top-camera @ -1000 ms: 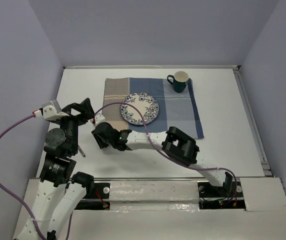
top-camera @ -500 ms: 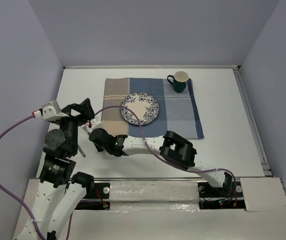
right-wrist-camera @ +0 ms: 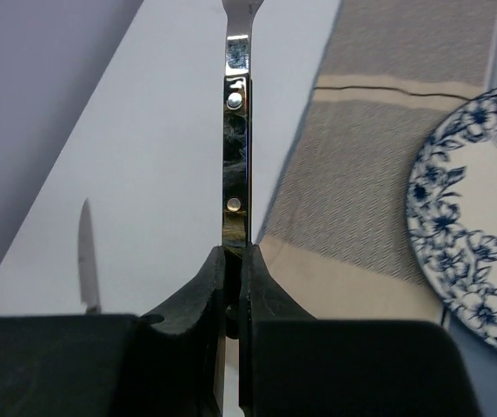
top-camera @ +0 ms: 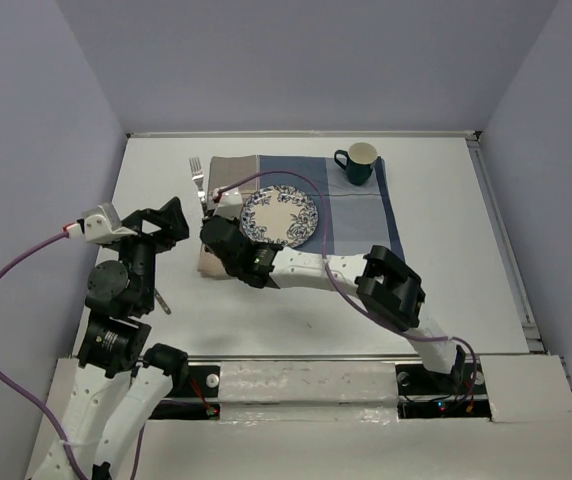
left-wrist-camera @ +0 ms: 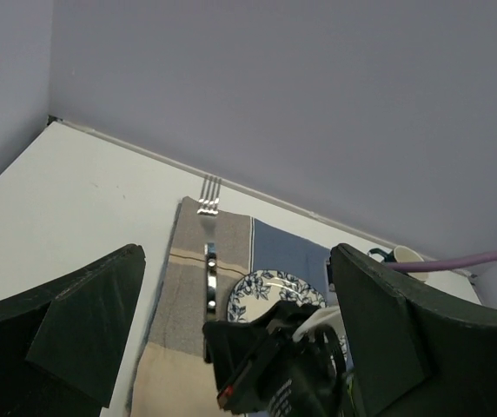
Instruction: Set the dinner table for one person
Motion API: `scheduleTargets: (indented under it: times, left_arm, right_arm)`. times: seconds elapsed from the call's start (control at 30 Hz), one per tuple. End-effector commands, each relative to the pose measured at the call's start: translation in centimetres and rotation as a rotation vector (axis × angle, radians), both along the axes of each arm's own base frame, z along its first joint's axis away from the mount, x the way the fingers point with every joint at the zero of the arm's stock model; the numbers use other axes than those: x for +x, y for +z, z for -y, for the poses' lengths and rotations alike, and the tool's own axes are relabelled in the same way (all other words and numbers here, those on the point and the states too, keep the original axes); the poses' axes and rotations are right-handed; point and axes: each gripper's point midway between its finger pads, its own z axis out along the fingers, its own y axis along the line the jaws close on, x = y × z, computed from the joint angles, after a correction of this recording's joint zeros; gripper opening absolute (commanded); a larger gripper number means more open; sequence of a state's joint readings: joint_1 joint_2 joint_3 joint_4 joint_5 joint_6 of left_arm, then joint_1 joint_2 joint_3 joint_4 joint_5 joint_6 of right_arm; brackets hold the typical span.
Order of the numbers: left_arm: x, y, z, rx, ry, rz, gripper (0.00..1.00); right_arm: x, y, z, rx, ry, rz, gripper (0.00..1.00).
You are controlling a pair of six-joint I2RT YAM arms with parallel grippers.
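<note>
My right gripper reaches across to the left edge of the striped placemat and is shut on a silver fork. The fork's tines point to the far side, over the white dinner table. In the right wrist view the fork's handle runs straight out from my shut gripper, along the placemat's edge. A blue floral plate sits on the placemat just right of the fork. My left gripper is open and empty, left of the placemat; its view shows the fork too.
A dark green mug stands at the placemat's far right. A knife lies on the table left of the fork; it also shows near the left arm. Walls close in the table at left, far and right.
My right gripper has swung from the placemat's near left corner toward the far side, carrying the fork, whose tines now show beyond the cloth. The left arm has barely moved.
</note>
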State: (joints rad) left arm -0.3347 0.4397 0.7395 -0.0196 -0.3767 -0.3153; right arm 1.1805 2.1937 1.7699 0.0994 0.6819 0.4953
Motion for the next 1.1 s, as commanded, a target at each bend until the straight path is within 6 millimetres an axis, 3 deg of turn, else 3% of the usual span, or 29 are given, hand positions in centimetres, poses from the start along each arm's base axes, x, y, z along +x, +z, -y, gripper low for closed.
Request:
scheduleTargets:
  times: [0.0,0.2,0.5,0.7,0.9,1.07]
  left_arm:
    - [-0.3,1.5,0.0,-0.015,-0.001,0.054,0.99]
    - [-0.1,1.2,0.7,-0.010,-0.025,0.045,0.99]
    - [-0.3,1.3,0.9,-0.011,-0.039,0.047,0.99]
    - [-0.2,1.2,1.0,-0.011,-0.042,0.046,0.99]
    - [-0.3,1.2,1.1,-0.009,-0.047,0.048,0.99]
    - [-0.2,1.1,1.1,-0.008,-0.045,0.045,0.99]
  right_arm:
    - [4.8,-0.5,4.5,0.078,-0.262,0.022,0.00]
    - [6.4,-4.1,4.9,0.065,-0.300,-0.040,0.00]
    - [6.5,-8.1,3.2,0.042,-0.243,-0.112,0.00]
    - [6.3,-9.6,2.1,0.038,-0.212,-0.144,0.00]
    - [6.6,-9.4,1.4,0.050,-0.208,-0.145,0.00]
    - [6.7,-10.4,1.6,0.038,-0.237,-0.166,0.00]
